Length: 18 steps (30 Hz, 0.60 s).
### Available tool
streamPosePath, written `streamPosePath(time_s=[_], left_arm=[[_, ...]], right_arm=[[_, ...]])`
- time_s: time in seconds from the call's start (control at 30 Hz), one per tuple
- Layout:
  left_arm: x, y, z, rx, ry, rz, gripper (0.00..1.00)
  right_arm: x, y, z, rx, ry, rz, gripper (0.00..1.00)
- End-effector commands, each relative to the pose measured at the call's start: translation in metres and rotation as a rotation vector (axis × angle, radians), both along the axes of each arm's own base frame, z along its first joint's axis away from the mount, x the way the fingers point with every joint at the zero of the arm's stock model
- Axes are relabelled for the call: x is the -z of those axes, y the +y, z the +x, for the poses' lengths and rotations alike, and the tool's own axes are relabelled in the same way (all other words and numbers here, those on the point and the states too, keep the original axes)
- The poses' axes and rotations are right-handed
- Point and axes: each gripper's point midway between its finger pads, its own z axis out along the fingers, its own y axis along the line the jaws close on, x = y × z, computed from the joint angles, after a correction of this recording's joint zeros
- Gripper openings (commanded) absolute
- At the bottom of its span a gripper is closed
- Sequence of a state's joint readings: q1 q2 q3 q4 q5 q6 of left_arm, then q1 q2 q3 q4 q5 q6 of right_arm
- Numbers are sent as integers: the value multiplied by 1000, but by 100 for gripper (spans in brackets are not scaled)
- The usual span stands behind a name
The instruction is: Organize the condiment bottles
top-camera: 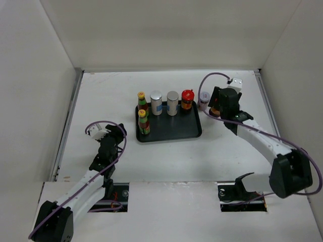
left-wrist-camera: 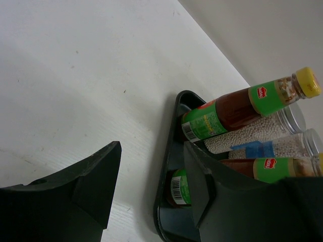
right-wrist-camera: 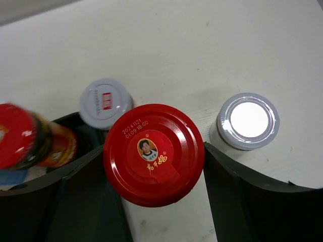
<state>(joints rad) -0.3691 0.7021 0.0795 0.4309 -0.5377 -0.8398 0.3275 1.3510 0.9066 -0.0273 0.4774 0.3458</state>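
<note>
Over white table (right-wrist-camera: pixel 252 45), right hand (right-wrist-camera: pixel 154 149) spread wide around red-lidded jar (right-wrist-camera: pixel 151 161).

A white tabletop (top-camera: pixel 151 161) forms the floor of a white-walled box, with the back wall (top-camera: pixel 166 35) at 12 o'clock, the left wall (top-camera: pixel 30 101) at 9 and the right wall (top-camera: pixel 298 75) at 3. A grey strip (top-camera: pixel 67 131) runs along the tabletop's 9 o'clock edge. A black rectangular tray (top-camera: pixel 176 130) with rounded corners lies flat, a little toward 12 o'clock from the middle, its long sides running 9 to 3. At 6 o'clock a white board (top-camera: pixel 171 212) covers the near edge. It has two rectangular cut-outs (top-camera: pixel 121 194), one toward 7 and one toward 5. In the left wrist view the tray's raised rim (left-wrist-camera: pixel 165 166) sits on faintly scuffed tabletop.
</note>
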Motion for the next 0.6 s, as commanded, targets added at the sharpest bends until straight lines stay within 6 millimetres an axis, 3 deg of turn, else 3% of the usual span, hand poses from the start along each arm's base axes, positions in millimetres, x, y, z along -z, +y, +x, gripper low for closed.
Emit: streamPosePath(time_s=[0.0, 0.2, 0.33, 0.57], left_arm=[[-13, -1, 2, 8, -53, -12, 51], [-13, -1, 3, 5, -50, -13, 51], [-13, 1, 3, -5, -55, -16, 51], [-16, 3, 1, -12, -65, -14, 51]], right_arm=[[-97, 23, -5, -31, -283, 67, 52], [-105, 102, -35, -244, -301, 135, 52], [-111, 161, -43, -362, -334, 216, 53], [-91, 255, -43, -541, -282, 260, 53]])
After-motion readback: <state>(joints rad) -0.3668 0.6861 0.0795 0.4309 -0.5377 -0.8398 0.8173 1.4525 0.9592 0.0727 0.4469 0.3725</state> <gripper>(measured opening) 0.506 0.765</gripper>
